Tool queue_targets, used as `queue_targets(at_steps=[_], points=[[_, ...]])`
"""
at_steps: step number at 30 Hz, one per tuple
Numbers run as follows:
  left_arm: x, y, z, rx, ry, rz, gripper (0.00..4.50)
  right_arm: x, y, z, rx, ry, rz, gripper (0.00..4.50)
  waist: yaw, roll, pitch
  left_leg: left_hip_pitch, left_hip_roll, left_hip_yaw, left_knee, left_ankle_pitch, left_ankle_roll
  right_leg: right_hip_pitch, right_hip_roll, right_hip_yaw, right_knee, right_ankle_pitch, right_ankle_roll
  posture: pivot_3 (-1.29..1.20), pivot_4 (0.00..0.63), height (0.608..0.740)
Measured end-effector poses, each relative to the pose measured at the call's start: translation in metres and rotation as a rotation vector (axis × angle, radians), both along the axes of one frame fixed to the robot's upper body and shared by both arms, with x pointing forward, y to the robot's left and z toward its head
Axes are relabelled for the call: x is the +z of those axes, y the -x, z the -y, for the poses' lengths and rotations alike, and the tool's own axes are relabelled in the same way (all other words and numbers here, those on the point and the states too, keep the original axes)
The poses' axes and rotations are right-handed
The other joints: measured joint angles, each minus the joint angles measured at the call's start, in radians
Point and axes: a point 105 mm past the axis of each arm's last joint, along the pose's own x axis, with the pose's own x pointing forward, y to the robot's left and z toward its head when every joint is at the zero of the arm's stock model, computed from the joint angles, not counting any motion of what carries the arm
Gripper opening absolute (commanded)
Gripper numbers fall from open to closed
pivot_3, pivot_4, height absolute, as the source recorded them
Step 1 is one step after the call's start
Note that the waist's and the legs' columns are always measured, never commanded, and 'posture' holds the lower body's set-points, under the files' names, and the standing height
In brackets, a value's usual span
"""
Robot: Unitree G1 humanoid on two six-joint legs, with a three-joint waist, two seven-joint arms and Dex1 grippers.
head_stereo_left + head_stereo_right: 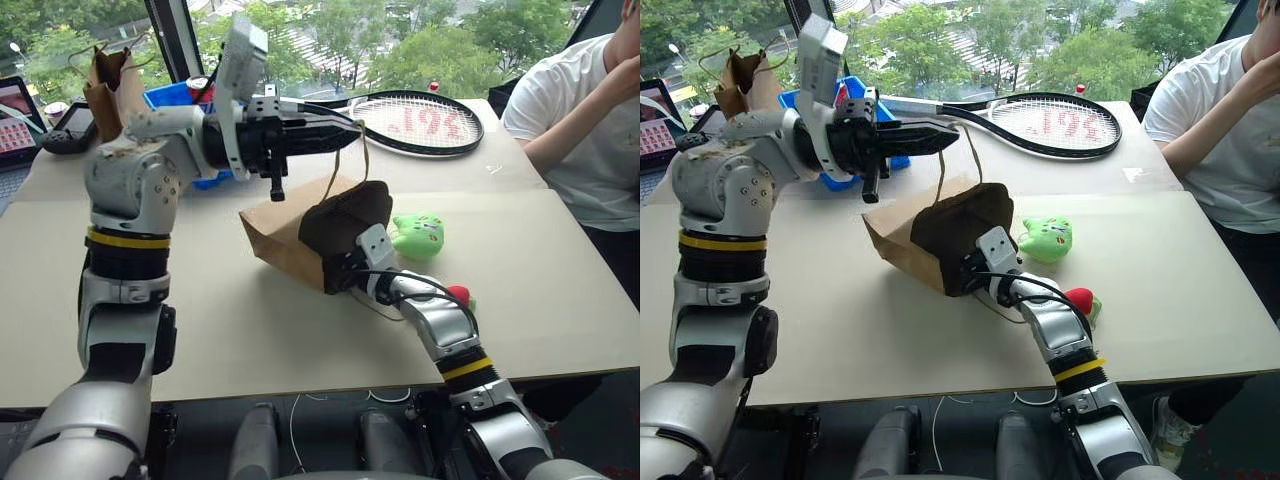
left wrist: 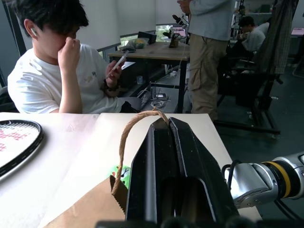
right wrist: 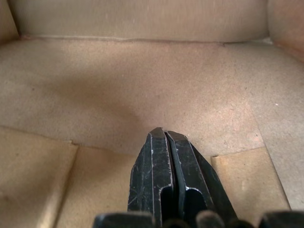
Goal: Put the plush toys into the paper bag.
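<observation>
As far as can be judged, barely begun: no plush toy bagged yet. Wide light-brown kraft paper bag (image 1: 285, 235) tipped on its side on the pale wooden table (image 1: 250, 330), dark mouth turned toward the robot. Light-green rounded plush creature with a face (image 1: 418, 235) lying on the table just beside the bag's mouth, outside it; red chili-pepper plush (image 1: 458, 294) also on the table, nearer the table's edge, partly hidden behind the right forearm. Left gripper (image 1: 350, 128) raised above the bag, fingers pressed together and pinching one thin beige twine loop handle (image 1: 345, 165), seemingly to lift the mouth open. Right gripper (image 3: 164, 135) reaching into the bag, fingers pressed together on nothing. Left to do: grasping each toy and getting both inside. From the head views: toys, bag and both arms laid out together, plus a black tennis racket (image 1: 420, 122) and a seated person in a white shirt (image 1: 580, 110) beyond. From the left wrist view: twine meeting the fingertips up close. From the right wrist view: bare brown paper interior, no toy within.
</observation>
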Motion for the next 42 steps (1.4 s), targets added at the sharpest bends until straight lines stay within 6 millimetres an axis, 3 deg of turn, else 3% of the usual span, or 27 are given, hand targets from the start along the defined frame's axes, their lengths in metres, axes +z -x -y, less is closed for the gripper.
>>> queue_targets(at_steps=[5, 10, 17, 20, 24, 31, 35, 38, 40, 42], points=[[0.006, 0.001, -0.008, 0.025, -0.084, 0.103, 0.00, 0.000, 0.002, 0.000, 0.002, 0.012, 0.005, 0.06, 0.001, 0.000, 0.000, 0.000, 0.000, 0.000, 0.000, 0.000, 0.000, 0.000, 0.000, 0.000, 0.000, 0.000, 0.000, 0.00, 0.150, 0.734], [0.000, 0.002, -0.004, 0.022, -0.137, 0.146, 0.00, 0.000, 0.004, 0.000, 0.005, 0.021, 0.007, 0.06, 0.001, 0.000, 0.000, 0.000, 0.000, 0.000, 0.000, 0.000, 0.000, 0.000, 0.000, 0.000, 0.000, 0.000, 0.000, 0.00, 0.150, 0.734], [-0.028, -0.001, 0.000, 0.036, -0.150, 0.088, 0.00, 0.003, 0.008, 0.001, 0.005, 0.009, 0.016, 0.06, 0.003, 0.000, 0.000, 0.000, 0.000, 0.000, 0.000, 0.000, 0.000, 0.000, 0.000, 0.001, 0.000, 0.000, 0.000, 0.00, 0.150, 0.734], [-0.032, 0.000, 0.003, 0.036, -0.146, 0.082, 0.00, 0.016, 0.016, 0.002, 0.036, -0.070, 0.018, 0.78, 0.003, 0.000, 0.000, 0.000, 0.000, 0.000, 0.000, 0.000, 0.000, 0.000, 0.000, 0.001, 0.000, 0.000, 0.000, 0.00, 0.150, 0.734], [-0.037, -0.001, 0.007, 0.042, -0.130, 0.067, 0.00, 0.046, 0.029, 0.008, 0.089, -0.175, 0.048, 2.20, 0.003, 0.000, 0.000, 0.000, 0.000, 0.000, 0.000, 0.000, 0.000, 0.000, 0.000, 0.001, 0.000, 0.000, 0.000, 0.00, 0.150, 0.734], [-0.040, 0.001, 0.009, 0.044, -0.124, 0.053, 0.00, 0.079, 0.056, 0.051, 0.135, -0.209, 0.036, 4.48, 0.006, 0.000, 0.000, 0.000, 0.000, 0.000, 0.000, 0.000, 0.000, 0.000, 0.000, 0.002, 0.000, -0.001, 0.000, 0.00, 0.150, 0.734], [-0.041, 0.003, 0.012, 0.033, -0.112, 0.033, 0.00, 0.107, 0.053, 0.090, 0.058, -0.279, 0.088, 4.48, 0.007, 0.000, 0.000, 0.000, 0.000, 0.000, 0.000, 0.000, 0.000, 0.000, 0.000, 0.002, 0.000, -0.001, 0.000, 0.00, 0.150, 0.734], [-0.040, 0.005, 0.013, 0.025, -0.107, 0.035, 0.00, 0.123, 0.031, 0.122, -0.087, -0.296, 0.158, 4.48, 0.003, 0.000, 0.000, 0.001, -0.001, 0.000, 0.000, 0.000, 0.000, 0.000, 0.000, 0.003, -0.001, -0.001, 0.000, 0.00, 0.150, 0.734], [-0.040, 0.006, 0.014, 0.025, -0.105, 0.035, 0.00, 0.108, 0.011, 0.145, -0.212, -0.215, 0.137, 4.48, 0.002, 0.000, 0.000, 0.001, -0.001, 0.000, 0.000, 0.000, 0.000, 0.000, 0.000, 0.003, -0.001, -0.001, 0.000, 0.00, 0.150, 0.734], [-0.041, 0.005, 0.013, 0.029, -0.105, 0.034, 0.00, 0.080, 0.000, 0.152, -0.260, -0.166, 0.065, 4.48, 0.002, 0.000, 0.000, 0.001, -0.001, 0.001, -0.001, 0.000, 0.000, 0.000, 0.000, 0.003, -0.001, -0.001, 0.000, 0.00, 0.150, 0.734]])
